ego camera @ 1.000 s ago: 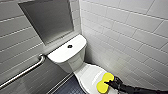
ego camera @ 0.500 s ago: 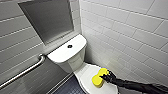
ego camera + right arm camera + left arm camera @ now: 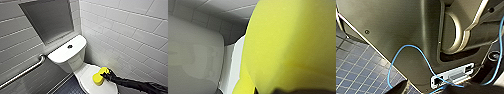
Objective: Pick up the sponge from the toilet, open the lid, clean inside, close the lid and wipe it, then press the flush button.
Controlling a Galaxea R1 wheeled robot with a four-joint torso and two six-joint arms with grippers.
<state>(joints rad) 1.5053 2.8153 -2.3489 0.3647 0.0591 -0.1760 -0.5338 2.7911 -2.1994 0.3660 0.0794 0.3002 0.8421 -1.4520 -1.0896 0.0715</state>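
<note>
- We see the toilet point(image 3: 67, 51) with its lid point(image 3: 84, 74) down.
- The sponge point(image 3: 97, 78) rests on the lid.
- Our right gripper point(image 3: 105, 74) pinches the sponge's middle.
- Our right arm point(image 3: 140, 86) reaches in low, stretched out.

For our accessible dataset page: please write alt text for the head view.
The right gripper holds a yellow sponge on the closed white toilet lid. Behind it stands the tank, with a grab bar on the tiled wall.

White tiled walls point(image 3: 130, 27), grey recessed niche point(image 3: 50, 21), steel grab rail point(image 3: 25, 72), dark small-tiled floor point(image 3: 67, 88).
</note>
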